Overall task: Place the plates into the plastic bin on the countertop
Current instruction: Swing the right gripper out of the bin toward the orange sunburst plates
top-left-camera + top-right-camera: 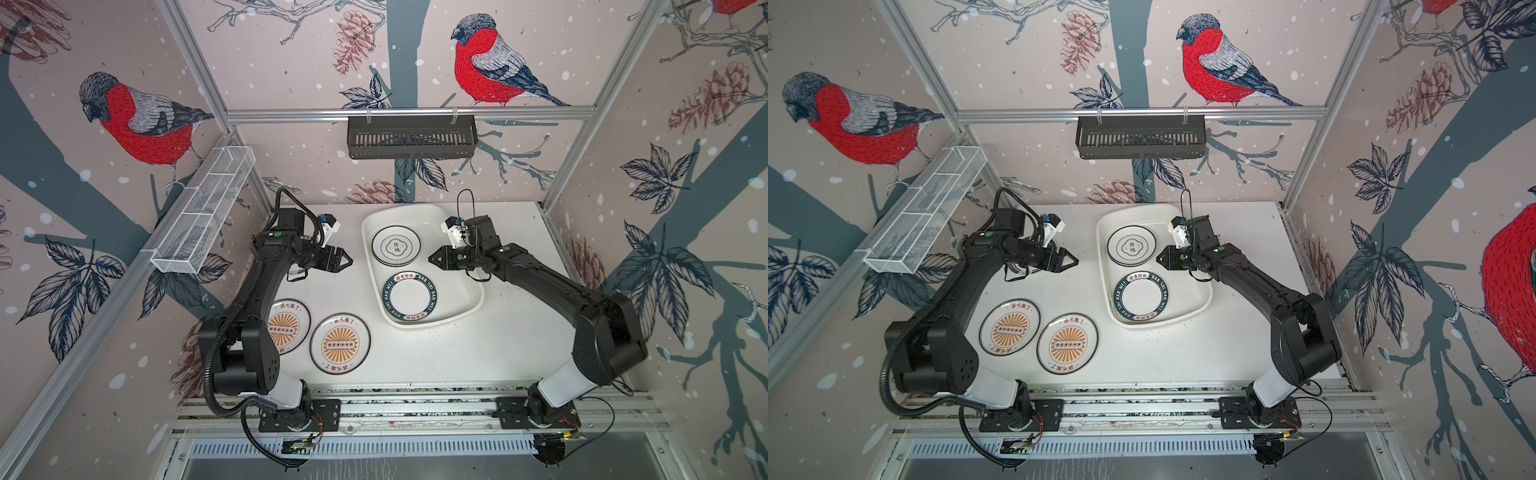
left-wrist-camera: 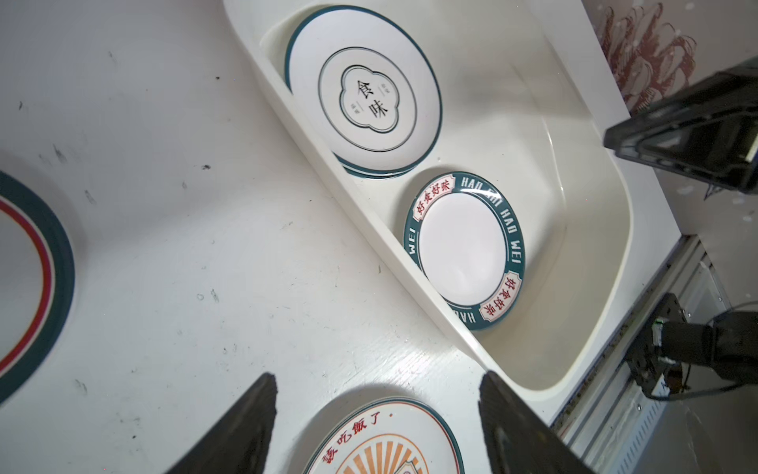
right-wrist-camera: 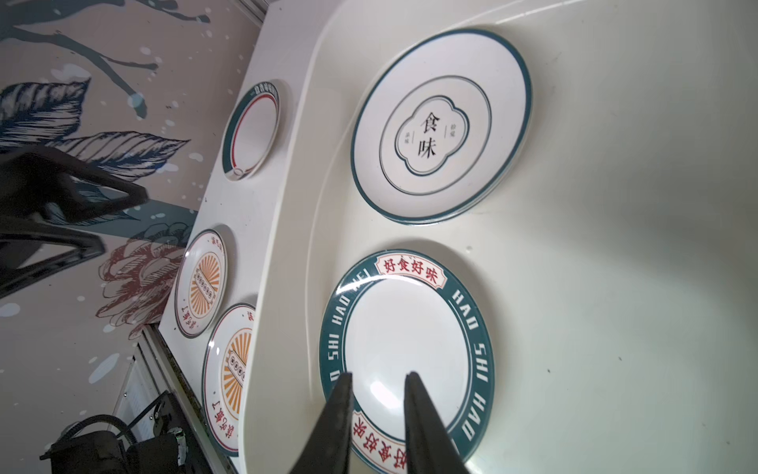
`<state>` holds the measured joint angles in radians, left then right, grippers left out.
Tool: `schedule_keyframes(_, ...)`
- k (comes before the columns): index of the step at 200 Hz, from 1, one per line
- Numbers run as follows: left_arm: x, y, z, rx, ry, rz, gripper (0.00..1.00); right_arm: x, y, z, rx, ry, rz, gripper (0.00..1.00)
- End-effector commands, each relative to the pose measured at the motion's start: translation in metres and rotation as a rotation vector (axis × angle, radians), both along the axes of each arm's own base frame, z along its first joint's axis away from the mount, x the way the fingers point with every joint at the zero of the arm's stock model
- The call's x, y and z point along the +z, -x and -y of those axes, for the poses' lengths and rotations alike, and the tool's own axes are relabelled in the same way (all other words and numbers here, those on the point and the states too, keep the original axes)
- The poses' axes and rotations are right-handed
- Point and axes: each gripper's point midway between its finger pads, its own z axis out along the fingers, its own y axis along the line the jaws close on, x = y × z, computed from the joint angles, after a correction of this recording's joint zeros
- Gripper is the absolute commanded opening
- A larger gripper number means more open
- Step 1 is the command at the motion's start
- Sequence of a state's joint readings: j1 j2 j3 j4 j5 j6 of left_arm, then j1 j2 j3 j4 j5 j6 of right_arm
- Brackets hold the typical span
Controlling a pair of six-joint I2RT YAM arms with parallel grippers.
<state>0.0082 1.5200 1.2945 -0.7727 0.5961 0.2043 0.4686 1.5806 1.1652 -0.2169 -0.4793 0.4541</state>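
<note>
Nearest, two sunburst plates [image 1: 340,343], white with orange centres, lie on the speckled countertop [image 1: 478,353]. Beyond, the glossy white plastic bin [image 1: 455,297] holds a lettered-band plate [image 1: 411,297], then an emblem plate [image 1: 395,246]. The left gripper [image 1: 348,261] hovers spread; the right gripper [image 1: 432,258], jaws narrowly apart, hangs empty over the bin.

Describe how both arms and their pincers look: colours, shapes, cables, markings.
The left arm and right arm are black with rounded joints and white shells near the base. The left pincer and right pincer have black fingers tapering to points. Green dots mark each forearm. A ribbed black hose runs along the left arm; black wires loop at each wrist, beside white camera brackets.
</note>
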Motion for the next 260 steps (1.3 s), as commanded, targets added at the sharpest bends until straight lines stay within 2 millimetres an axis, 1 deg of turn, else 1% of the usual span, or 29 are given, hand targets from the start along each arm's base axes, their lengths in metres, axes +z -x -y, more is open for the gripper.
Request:
schedule_keyframes(1,-0.002,-0.027,-0.013,0.147,-0.018,0.051,0.76,0.025,-0.006,-0.011,-0.009,-0.098,0.061,0.24)
schedule_keyframes(29,-0.024,-0.041,-0.034,0.249,-0.106,0.050,0.75,0.025,0.002,-0.015,-0.004,-0.116,0.062,0.24)
schedule_keyframes(49,-0.032,-0.040,-0.034,0.212,-0.131,0.064,0.74,0.028,0.010,-0.020,0.011,-0.116,0.070,0.25)
schedule_keyframes(60,-0.035,-0.034,-0.027,0.162,-0.114,0.063,0.73,0.030,0.015,-0.023,0.025,-0.114,0.074,0.25)
schedule_keyframes(76,-0.041,-0.021,-0.014,0.056,-0.081,0.043,0.73,0.033,0.022,-0.027,0.049,-0.117,0.074,0.25)
schedule_keyframes(108,-0.055,0.007,-0.004,-0.138,-0.100,0.020,0.73,0.045,0.051,-0.046,0.165,-0.160,0.081,0.27)
schedule_keyframes(132,-0.062,0.026,-0.001,-0.256,-0.118,0.012,0.72,0.043,0.070,-0.057,0.207,-0.107,0.109,0.27)
schedule_keyframes(141,-0.064,0.028,-0.002,-0.269,-0.133,0.018,0.72,0.041,0.077,-0.062,0.215,-0.072,0.137,0.28)
schedule_keyframes(153,-0.067,0.025,-0.008,-0.246,-0.167,0.030,0.72,0.036,0.090,-0.072,0.246,-0.047,0.154,0.28)
schedule_keyframes(163,-0.067,0.022,-0.012,-0.214,-0.186,0.041,0.72,0.032,0.100,-0.081,0.262,-0.024,0.169,0.28)
schedule_keyframes(178,-0.061,0.016,-0.016,-0.158,-0.197,0.060,0.74,0.023,0.115,-0.092,0.270,0.027,0.195,0.29)
schedule_keyframes(197,-0.053,0.005,-0.025,-0.047,-0.217,0.065,0.78,0.016,0.135,-0.105,0.296,0.058,0.216,0.29)
schedule_keyframes(220,-0.043,-0.003,-0.031,0.028,-0.222,0.046,0.79,0.011,0.165,-0.125,0.358,0.076,0.236,0.28)
schedule_keyframes(236,-0.036,-0.007,-0.032,0.059,-0.209,0.049,0.79,0.007,0.189,-0.146,0.430,0.045,0.206,0.29)
schedule_keyframes(255,-0.031,-0.010,-0.032,0.070,-0.201,0.065,0.78,-0.008,0.219,-0.167,0.508,0.055,0.166,0.28)
schedule_keyframes(260,-0.030,-0.012,-0.033,0.077,-0.204,0.069,0.78,-0.016,0.226,-0.171,0.527,0.066,0.153,0.28)
